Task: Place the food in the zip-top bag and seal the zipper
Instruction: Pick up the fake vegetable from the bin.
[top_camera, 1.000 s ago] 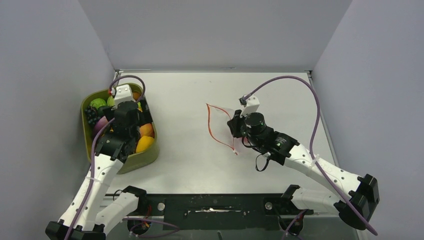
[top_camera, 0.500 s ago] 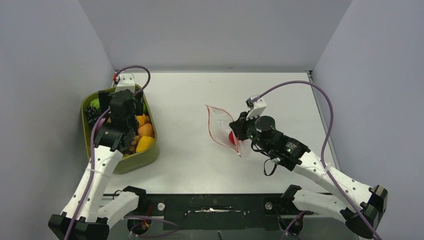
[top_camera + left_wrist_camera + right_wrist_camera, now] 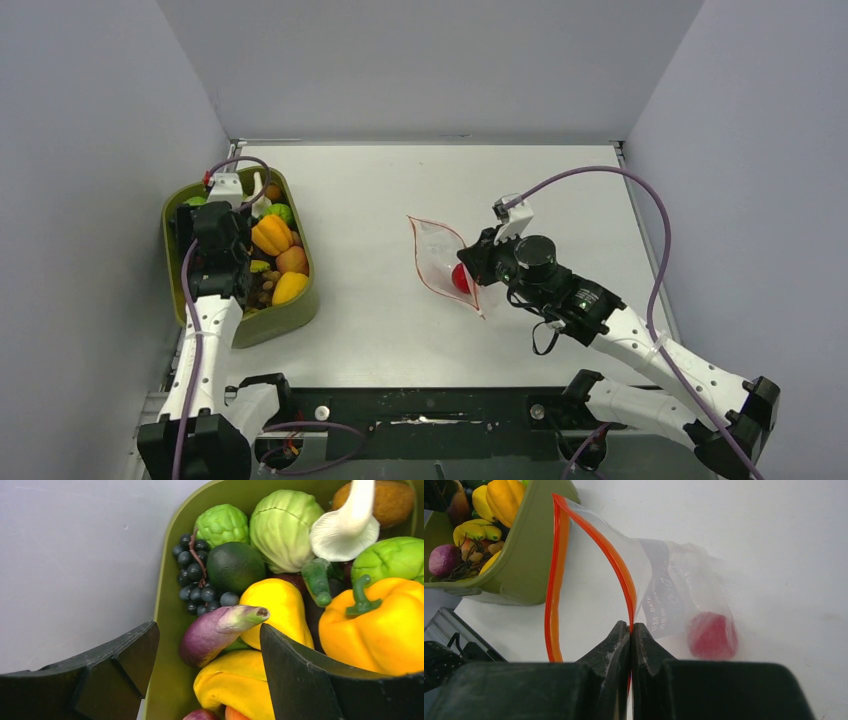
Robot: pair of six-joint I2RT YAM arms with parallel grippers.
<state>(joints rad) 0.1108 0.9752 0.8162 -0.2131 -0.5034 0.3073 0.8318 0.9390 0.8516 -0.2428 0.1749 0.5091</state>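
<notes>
The food (image 3: 272,236) lies heaped in an olive-green tray (image 3: 262,327) at the left. My left gripper (image 3: 205,228) hangs open over the tray's left side. In the left wrist view its gripper (image 3: 207,677) has a purple eggplant (image 3: 215,630) and a yellow piece (image 3: 235,680) between and below its fingers, without touching them. The clear zip-top bag (image 3: 435,255) lies mid-table with a red piece (image 3: 461,278) inside. My right gripper (image 3: 630,630) is shut on one side of the red-orange zipper (image 3: 555,580), which gapes open in a loop. The red piece (image 3: 711,635) shows through the plastic.
The tray (image 3: 165,630) stands close to the left wall (image 3: 100,200). It also holds grapes (image 3: 197,575), a green cabbage (image 3: 282,527), a mushroom (image 3: 345,530) and a yellow pepper (image 3: 380,625). Purple cables loop over both arms.
My left gripper has moved left over the tray's left side. The right gripper has kept hold of the zipper and shifted slightly, and the red piece now shows in the bag.
</notes>
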